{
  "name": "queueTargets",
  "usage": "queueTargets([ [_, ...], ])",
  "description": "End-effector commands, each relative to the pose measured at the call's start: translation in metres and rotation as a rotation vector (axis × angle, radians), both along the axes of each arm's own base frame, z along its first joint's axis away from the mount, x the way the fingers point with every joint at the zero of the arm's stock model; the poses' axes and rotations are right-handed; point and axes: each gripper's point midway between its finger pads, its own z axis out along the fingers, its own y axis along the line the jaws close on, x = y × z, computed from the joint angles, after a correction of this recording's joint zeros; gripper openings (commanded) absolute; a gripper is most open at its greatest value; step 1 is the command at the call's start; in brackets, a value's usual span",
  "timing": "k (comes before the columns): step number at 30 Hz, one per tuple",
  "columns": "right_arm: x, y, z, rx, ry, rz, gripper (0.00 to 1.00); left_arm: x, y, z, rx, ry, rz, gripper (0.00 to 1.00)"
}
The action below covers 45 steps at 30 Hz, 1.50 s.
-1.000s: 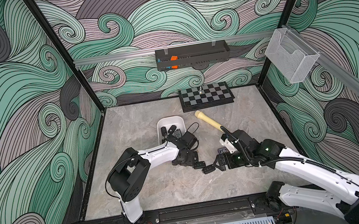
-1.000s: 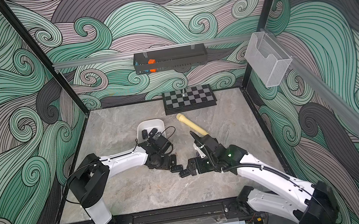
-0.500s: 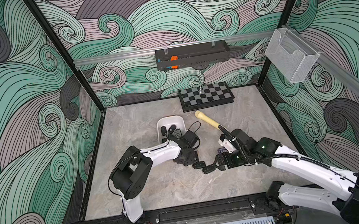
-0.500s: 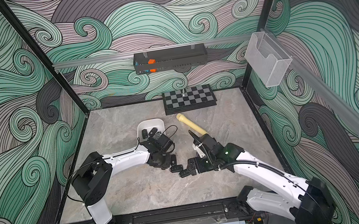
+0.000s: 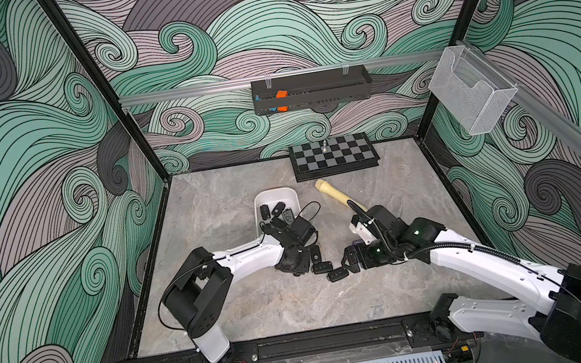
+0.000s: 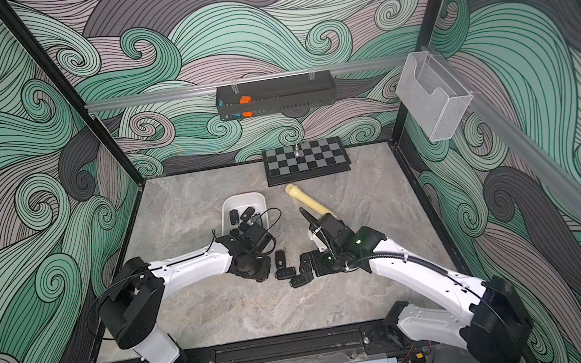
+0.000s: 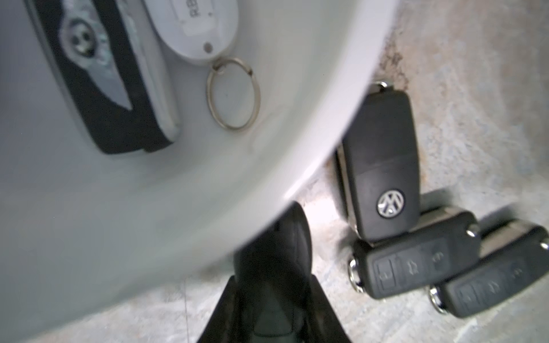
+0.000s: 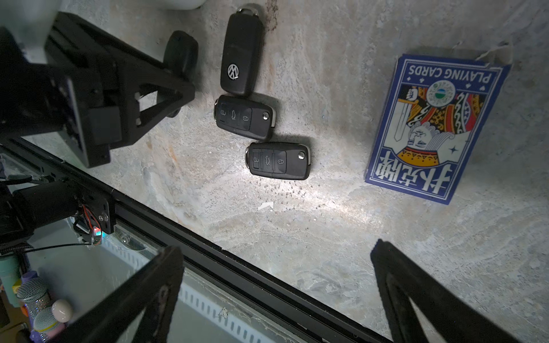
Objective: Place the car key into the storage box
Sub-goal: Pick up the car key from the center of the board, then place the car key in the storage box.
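While pinched in the closed left gripper [image 8: 178,66], black key [image 7: 289,234] just outside the box [image 5: 283,196], off its 5 o'clock corner; contact with the rim unclear. At the gripper's 3 to 4 o'clock, three loose keys [image 8: 243,117] close together on the table [image 8: 297,208]. Next beyond, right gripper [image 8: 274,246], spread wide, holding nothing. Card pack [image 8: 439,124] farther on at 3 o'clock. Inside the box, several fobs [image 5: 277,208]. Flashlight [image 5: 336,195] at the box's 3 o'clock.
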Motion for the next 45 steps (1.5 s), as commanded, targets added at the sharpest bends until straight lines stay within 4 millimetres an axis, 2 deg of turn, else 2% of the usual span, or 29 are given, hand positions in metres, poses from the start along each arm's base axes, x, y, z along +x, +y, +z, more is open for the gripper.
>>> queueTargets([
  [1,0.016,0.007,0.011,0.024,-0.043,-0.024,0.99,-0.007,-0.001,0.027,-0.049,-0.029,-0.032,0.21],
  [9,0.027,0.018,0.008,0.059,-0.033,-0.074,0.99,-0.010,0.007,0.068,-0.090,-0.097,-0.070,0.21],
  [16,0.034,0.012,0.003,0.041,-0.062,-0.121,0.99,0.007,0.009,0.101,-0.095,-0.162,-0.076,0.21],
  [19,0.034,0.011,0.004,0.048,-0.080,-0.124,0.99,0.020,0.010,0.115,-0.104,-0.194,-0.073,0.22],
  [28,0.039,0.003,0.021,0.069,-0.176,-0.148,0.99,0.085,0.031,0.123,-0.085,-0.221,0.024,0.21],
  [33,0.043,0.007,0.034,0.081,-0.218,-0.097,0.99,0.126,0.042,0.115,-0.059,-0.214,0.070,0.21],
  [39,0.051,0.012,0.038,0.053,-0.224,-0.052,0.99,0.166,0.052,0.087,-0.035,-0.145,0.134,0.21],
  [45,0.060,0.018,0.041,0.047,-0.229,-0.011,0.99,0.188,0.037,0.054,-0.059,-0.046,0.155,0.21],
])
